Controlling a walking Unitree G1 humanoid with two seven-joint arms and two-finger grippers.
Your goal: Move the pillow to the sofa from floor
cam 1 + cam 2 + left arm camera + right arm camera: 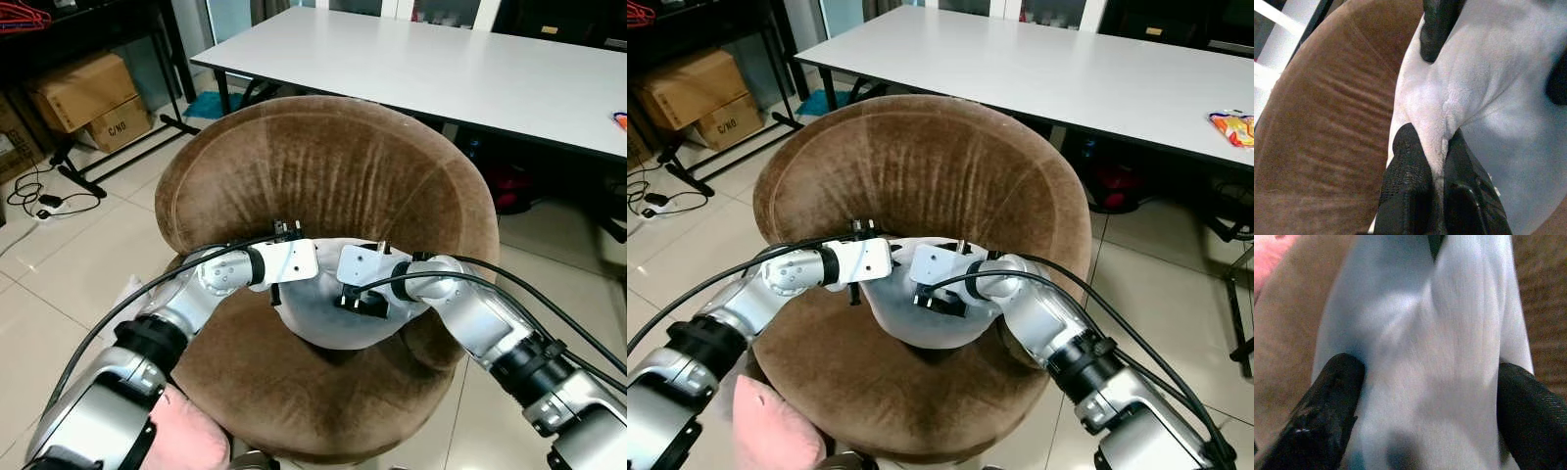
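Left wrist view: left tool [1432, 161] pinching white pillow [338, 313]; right tool [1430, 396] spread around it. Lower toward sofa [323, 166] backrest at 12 o'clock, then let go evenly.

A home-office sort of room: tiled floor [78, 264], long white table [470, 69], round brown armchair [323, 186], cardboard boxes [88, 93], trailing cables [44, 196]
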